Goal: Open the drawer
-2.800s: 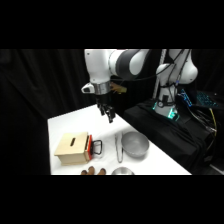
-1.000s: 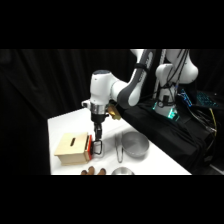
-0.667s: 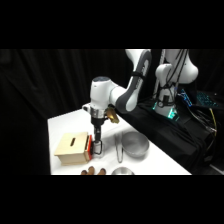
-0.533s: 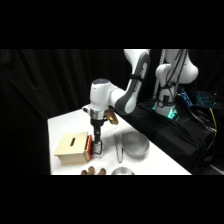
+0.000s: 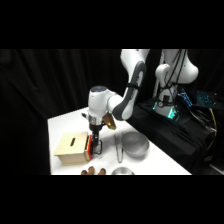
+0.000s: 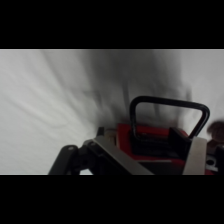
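Observation:
The light-wood box point(image 5: 71, 146) sits at the table's near left. Its drawer point(image 5: 89, 147) has a red-orange front that lies flush with the box, and a black loop handle point(image 5: 98, 147) sticks out toward the bowl. My gripper point(image 5: 95, 141) hangs straight down at that front, right at the handle. In the wrist view the handle point(image 6: 167, 103) arches up over the red front point(image 6: 150, 134). My gripper point(image 6: 155, 161) is open there, with one finger on each side of the handle's base.
A round metal bowl point(image 5: 134, 144) stands right of the box, with metal tongs point(image 5: 118, 146) lying between them. Small brown objects point(image 5: 93, 171) and a second metal dish point(image 5: 122, 171) sit at the table's near edge. Black cloth-covered equipment point(image 5: 170, 135) borders the right side.
The arm has swung left and come down from above the table to the drawer's handle. Over the last half second it has barely moved, and the drawer front has stayed flush.

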